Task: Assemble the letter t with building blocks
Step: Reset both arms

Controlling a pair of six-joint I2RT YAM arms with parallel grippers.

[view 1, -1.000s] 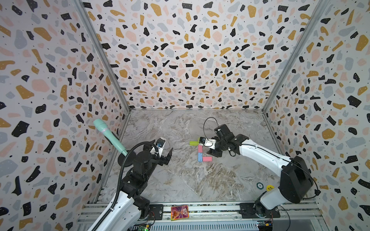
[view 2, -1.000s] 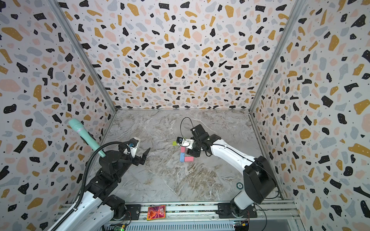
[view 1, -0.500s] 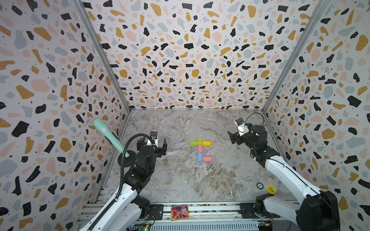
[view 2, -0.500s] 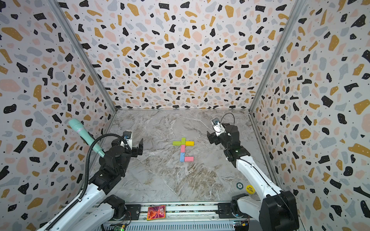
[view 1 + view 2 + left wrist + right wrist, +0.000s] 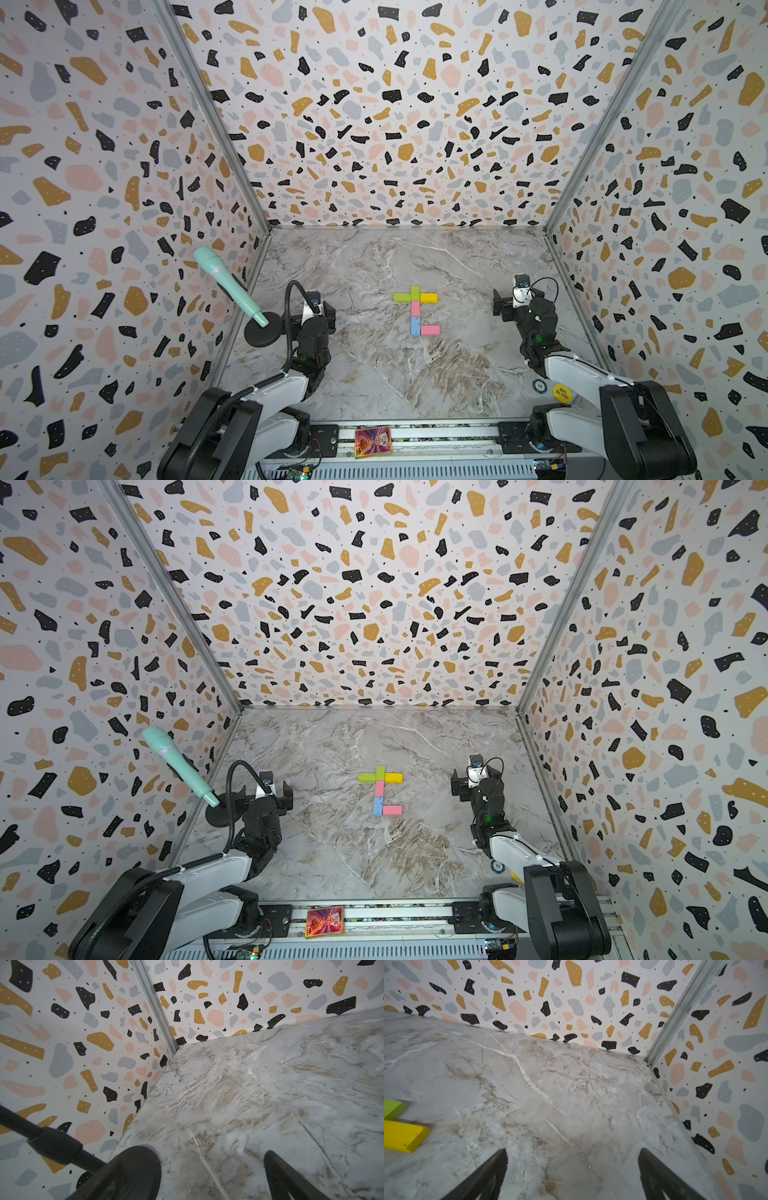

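Marble-patterned table carried the letter t near its middle, between the two arms and well apart from both.

Handling, as judged: the blocks were small, light and rigid. Their smooth faces would likely slide on the glossy top. They lay loose, edge to edge, so a nudge to one would probably shift its neighbours. Any correction would best be a pinch from above, across a block's short width at mid-length, where the long sides stood free.

Appearance: a lime bar and a yellow block flanked a lime cap to form the crossbar. Below the cap ran a pink block and then a blue block. A pink foot touched the blue block on the side toward the right arm. Joints looked tight and square, and the figure read as complete.

Right gripper had its fingers spread wide with nothing between them. Its wrist view caught an end of the yellow block, well clear of the fingers. Left gripper appeared spread too and held nothing. It stood just beside a microphone stand. A yellow disc lay by the right arm's base.
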